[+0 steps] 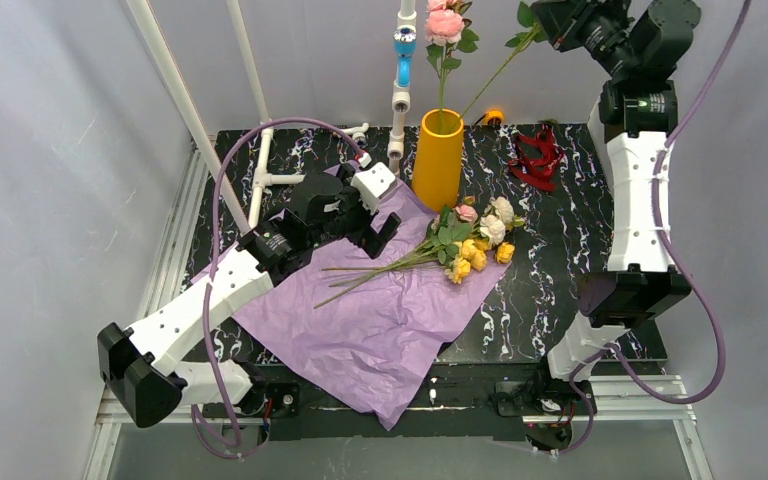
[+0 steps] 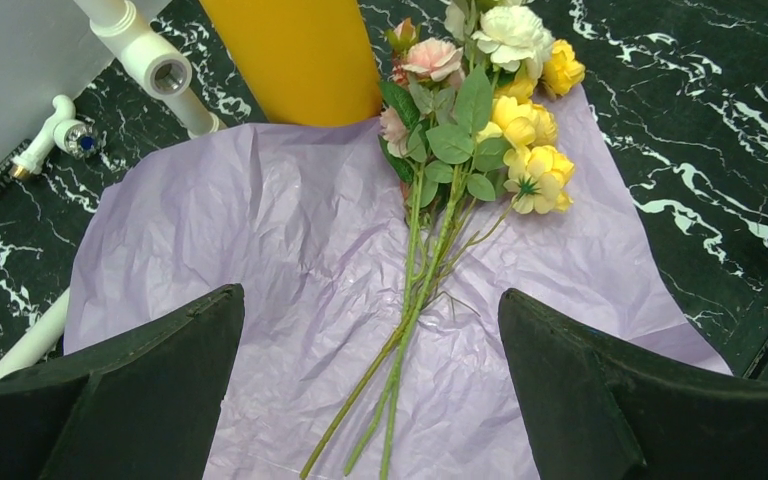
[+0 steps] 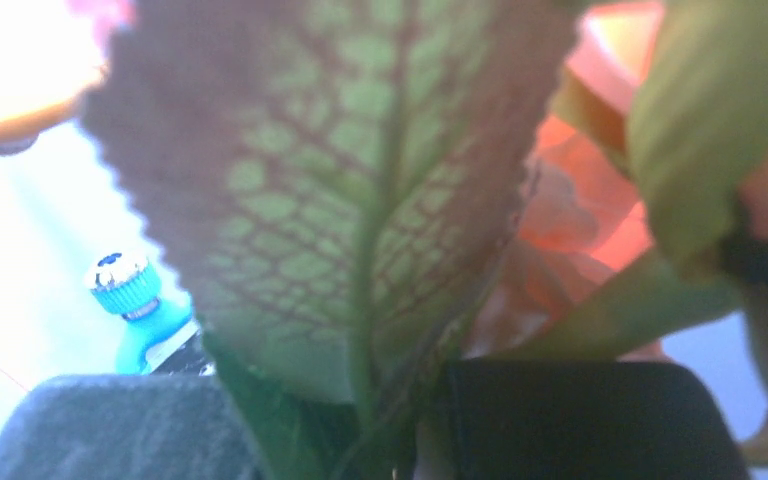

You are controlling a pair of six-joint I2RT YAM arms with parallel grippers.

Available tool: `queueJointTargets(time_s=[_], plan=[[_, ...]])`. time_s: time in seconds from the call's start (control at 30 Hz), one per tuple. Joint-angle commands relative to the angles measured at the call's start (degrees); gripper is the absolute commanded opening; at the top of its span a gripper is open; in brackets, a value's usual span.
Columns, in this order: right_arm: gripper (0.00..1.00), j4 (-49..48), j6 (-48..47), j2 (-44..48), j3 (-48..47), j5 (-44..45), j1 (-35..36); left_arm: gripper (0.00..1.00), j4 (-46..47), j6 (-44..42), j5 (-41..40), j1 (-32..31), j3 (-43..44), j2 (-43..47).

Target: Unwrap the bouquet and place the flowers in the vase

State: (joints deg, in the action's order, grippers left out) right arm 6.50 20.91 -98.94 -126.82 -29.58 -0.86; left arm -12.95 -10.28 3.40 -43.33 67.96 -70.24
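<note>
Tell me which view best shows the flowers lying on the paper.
Left wrist: the flowers show close up, blooms and stems clear. Top view shows them whole but small; right wrist shows only a blurred leaf.

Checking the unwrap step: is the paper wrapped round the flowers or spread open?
Spread open: the paper lies flat on the table, with the flowers loose on top and their stems bare.

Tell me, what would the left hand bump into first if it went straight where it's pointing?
The left hand would probably hit the yellow vase first, passing above the green flower stems lying on the purple paper just ahead of it. Depth is unclear.
</note>
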Motion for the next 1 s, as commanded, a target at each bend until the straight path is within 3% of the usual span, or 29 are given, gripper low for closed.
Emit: queueJointTargets(time_s=[0.0, 0.13, 0.4, 0.6, 0.8, 0.9, 0.97], plan=[[0.01, 1.4, -5.5, -1.7, -1.2, -1.0, 4.1, 0.98, -1.7, 0.1, -1.6, 0.8, 1.5, -0.4], [0.03, 3.6, -8.9, -4.6, -1.3, -0.3, 7.0, 0.98, -4.5, 2.4, -0.1, 1.9, 2.6, -1.8], [0.20, 2.6, -8.8, -10.6, -0.5, 1.3, 9.9, 0.98, -12.6, 4.6, 16.1, 5.9, 4.8, -6.5], [0.55, 3.9, -6.1, -13.2, -0.8, 1.7, 9.9, 0.98, -14.6, 3.9, 14.9, 6.7, 6.8, -9.3], [0.87, 4.8, -6.1, -8.7, 4.8, 1.5, 9.6, 0.98, -16.7, 4.1, 17.8, 9.8, 9.1, -12.6], [0.98, 4.6, -5.7, -4.4, 9.9, 0.9, 9.1, 0.98, -16.7, 2.6, 20.3, 10.8, 9.1, -13.7], [0.98, 4.1, -5.3, -1.3, 13.5, 0.5, 8.6, 0.98, -16.8, -0.1, 22.4, 10.9, 8.7, -14.2]])
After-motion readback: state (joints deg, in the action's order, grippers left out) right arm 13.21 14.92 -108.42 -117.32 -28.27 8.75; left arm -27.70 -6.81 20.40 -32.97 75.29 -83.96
